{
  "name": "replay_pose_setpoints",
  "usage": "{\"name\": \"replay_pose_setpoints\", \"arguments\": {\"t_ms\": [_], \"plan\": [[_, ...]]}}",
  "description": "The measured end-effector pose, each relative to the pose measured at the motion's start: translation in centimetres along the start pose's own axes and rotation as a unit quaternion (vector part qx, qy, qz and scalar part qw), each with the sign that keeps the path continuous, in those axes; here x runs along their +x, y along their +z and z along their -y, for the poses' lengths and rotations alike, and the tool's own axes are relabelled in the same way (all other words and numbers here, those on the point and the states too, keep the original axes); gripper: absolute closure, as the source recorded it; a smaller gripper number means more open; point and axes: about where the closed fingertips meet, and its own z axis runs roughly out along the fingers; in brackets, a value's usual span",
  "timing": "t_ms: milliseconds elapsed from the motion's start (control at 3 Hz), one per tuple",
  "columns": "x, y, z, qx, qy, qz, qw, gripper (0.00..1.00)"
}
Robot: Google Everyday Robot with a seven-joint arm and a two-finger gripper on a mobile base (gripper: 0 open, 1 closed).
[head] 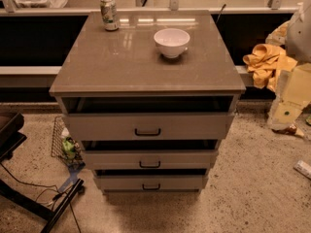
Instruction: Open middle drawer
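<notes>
Gripper: partly in view at the right edge, to the right of the cabinet top. Arm: only partly in view at the upper right edge, pointing mostly down. One dark shape (8, 130) sits at the left edge of the view, with dark bars (58, 205) running across the floor at the lower left corner. It cannot be told whether either belongs to the robot; neither shows the form of a gripper.
</notes>
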Motion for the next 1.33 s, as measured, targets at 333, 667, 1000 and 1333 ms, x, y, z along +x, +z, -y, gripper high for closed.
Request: {"name": "replay_pose_setpoints", "arguments": {"t_ms": [333, 667, 1000, 1333], "plan": [[-0.2, 0.2, 0.1, 0.005, -0.001, 0.000, 1.0000, 0.00], [-0.5, 2.3, 0.0, 0.023, -0.002, 0.007, 0.9997, 0.00], [-0.3, 7.3, -1.4, 0.032, -0.018, 0.019, 0.9991, 0.00], [1.3, 14.4, -3.6, 0.023, -0.044, 0.012, 0.9987, 0.00]]}}
